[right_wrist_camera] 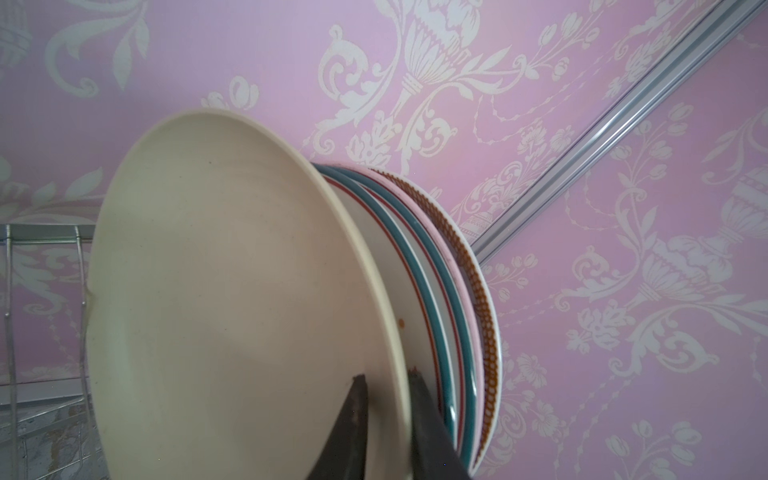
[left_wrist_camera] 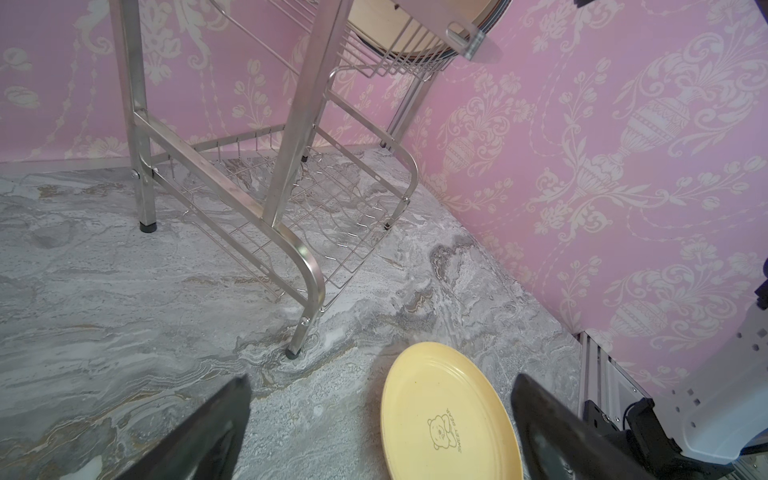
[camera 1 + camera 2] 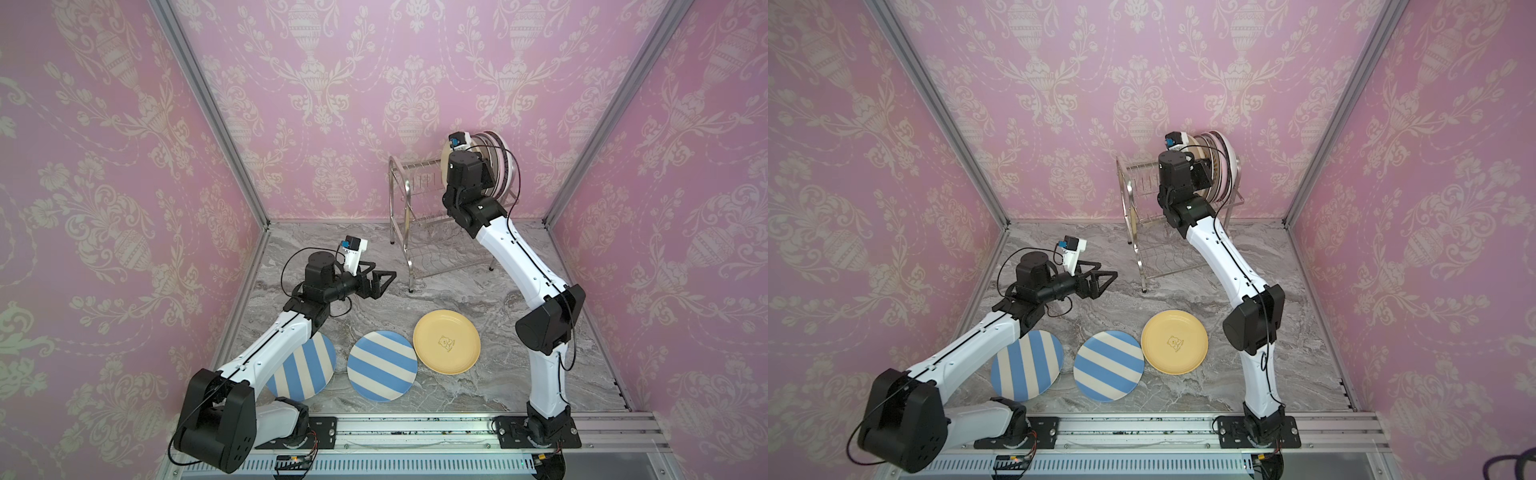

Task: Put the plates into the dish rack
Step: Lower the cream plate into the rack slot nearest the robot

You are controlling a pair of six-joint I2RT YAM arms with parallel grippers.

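Seating the beige plate (image 1: 232,291) looks like your step in hand: it stands on edge, fronting a row of plates (image 1: 444,291) on the top shelf of the dish rack (image 3: 400,216), high and right of centre in both top views. Your right gripper (image 1: 387,376) straddles its rim, jaws narrow; whether they pinch it cannot be told. Release only once the plate leans in its slot, then back straight out. Only the right wrist view shows that rim between the fingers (image 1: 353,428); the top views hide it behind the arm (image 3: 498,232), but show two striped plates (image 3: 382,365) and a yellow plate (image 3: 446,341) flat on the table (image 3: 478,395), low in frame, and the left gripper (image 3: 383,270) wide open.
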